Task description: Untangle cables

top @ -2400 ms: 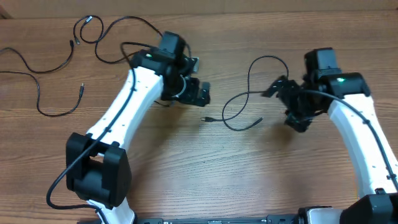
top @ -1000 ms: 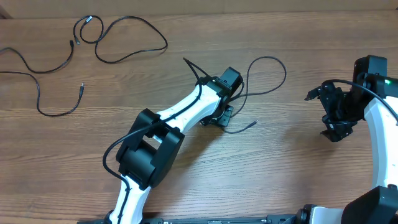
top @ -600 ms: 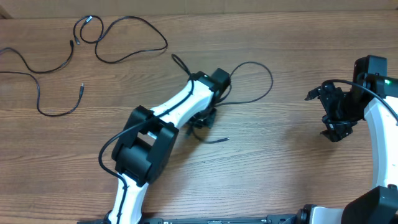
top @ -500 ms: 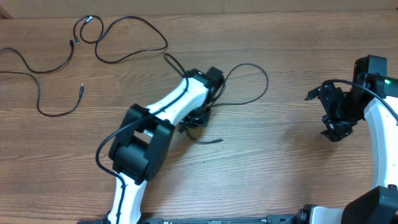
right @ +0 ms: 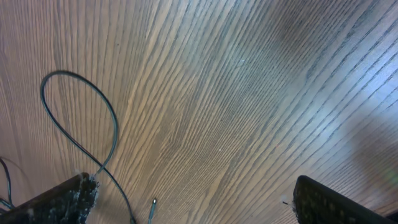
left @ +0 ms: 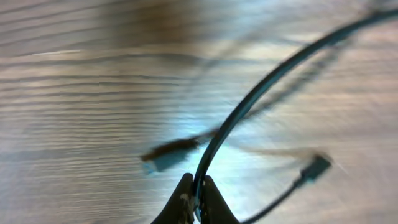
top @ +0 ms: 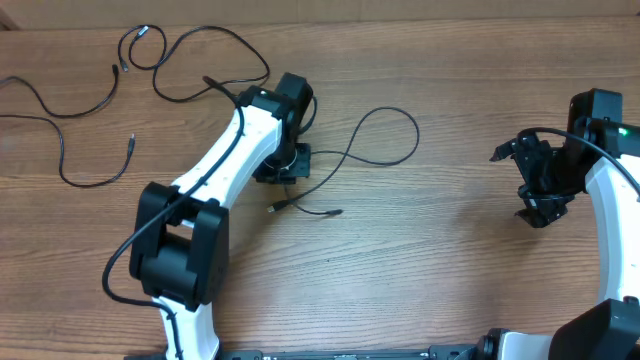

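In the overhead view my left gripper (top: 285,163) sits left of the table's middle, shut on a thin black cable (top: 416,138). That cable loops out to the right and comes back, and its two plug ends (top: 335,212) lie just below the gripper. The left wrist view shows the closed fingertips (left: 198,182) pinching this cable (left: 273,74), which arcs up to the right, blurred. My right gripper (top: 540,190) hangs at the far right, apart from the cable. Its fingers (right: 62,200) stand wide open with nothing between them, and the cable's loop (right: 115,127) shows on that view's left side.
Two more black cables lie at the table's back left: a long looping one (top: 266,68) and a curved one (top: 62,165) by the left edge. A further strand (top: 45,108) runs in from the left edge. Bare wood lies between the two arms.
My left gripper has closed on the cable and swung left and back, dragging the loop and plug ends with it. The right arm has moved further right.
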### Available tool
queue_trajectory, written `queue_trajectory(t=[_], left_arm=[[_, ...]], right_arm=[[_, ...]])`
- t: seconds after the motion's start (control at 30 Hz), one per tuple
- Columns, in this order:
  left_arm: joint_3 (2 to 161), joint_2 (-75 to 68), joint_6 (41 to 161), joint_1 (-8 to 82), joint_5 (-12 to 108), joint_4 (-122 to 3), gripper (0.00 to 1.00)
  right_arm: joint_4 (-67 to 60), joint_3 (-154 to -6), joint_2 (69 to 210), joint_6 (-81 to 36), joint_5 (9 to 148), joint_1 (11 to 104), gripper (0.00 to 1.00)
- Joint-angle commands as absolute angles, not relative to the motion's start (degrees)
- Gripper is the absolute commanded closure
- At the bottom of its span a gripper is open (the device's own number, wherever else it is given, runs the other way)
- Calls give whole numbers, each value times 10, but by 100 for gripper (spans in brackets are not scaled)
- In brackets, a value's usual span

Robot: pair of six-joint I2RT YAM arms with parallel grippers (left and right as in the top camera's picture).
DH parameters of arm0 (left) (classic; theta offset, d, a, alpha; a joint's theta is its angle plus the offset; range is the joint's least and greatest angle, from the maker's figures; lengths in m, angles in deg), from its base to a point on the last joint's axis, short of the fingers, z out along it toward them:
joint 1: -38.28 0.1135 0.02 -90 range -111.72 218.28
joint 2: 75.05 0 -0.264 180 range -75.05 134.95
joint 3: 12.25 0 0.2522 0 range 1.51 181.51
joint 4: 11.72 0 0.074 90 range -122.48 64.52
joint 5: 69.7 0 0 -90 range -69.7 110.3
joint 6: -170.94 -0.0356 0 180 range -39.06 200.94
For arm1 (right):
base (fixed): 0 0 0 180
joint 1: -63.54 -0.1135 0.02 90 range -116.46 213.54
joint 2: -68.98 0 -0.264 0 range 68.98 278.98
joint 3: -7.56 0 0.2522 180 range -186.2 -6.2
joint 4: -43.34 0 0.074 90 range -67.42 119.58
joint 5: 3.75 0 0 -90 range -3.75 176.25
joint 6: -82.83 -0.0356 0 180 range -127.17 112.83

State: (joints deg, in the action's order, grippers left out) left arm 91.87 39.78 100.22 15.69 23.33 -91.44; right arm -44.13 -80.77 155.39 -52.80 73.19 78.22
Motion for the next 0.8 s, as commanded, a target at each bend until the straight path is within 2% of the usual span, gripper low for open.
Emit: queue_trajectory(t=[0.0,0.07,0.17,0.37,0.4,0.57,0.77], left_arm=[[915,403,930,136,287,-912,94],[911,408,932,128,287,-901,94],[897,416,931,115,282,-869,88],[878,419,931,113,213,-840,85],[878,419,931,113,212,-840,82],[878,419,909,113,212,-841,51],[873,419,893,113,211,-838,39]], right_arm=[[-440,-812,1550,-531,738,785,0],[-440,-812,1550,-531,738,785,0],[-440,-812,1550,-531,738,785,0],[-440,-812,1550,-531,738,785,0],[-440,-812,1550,-531,738,785,0],[-440,-812,1550,-531,738,785,0],[-440,-812,1550,-531,738,785,0]])
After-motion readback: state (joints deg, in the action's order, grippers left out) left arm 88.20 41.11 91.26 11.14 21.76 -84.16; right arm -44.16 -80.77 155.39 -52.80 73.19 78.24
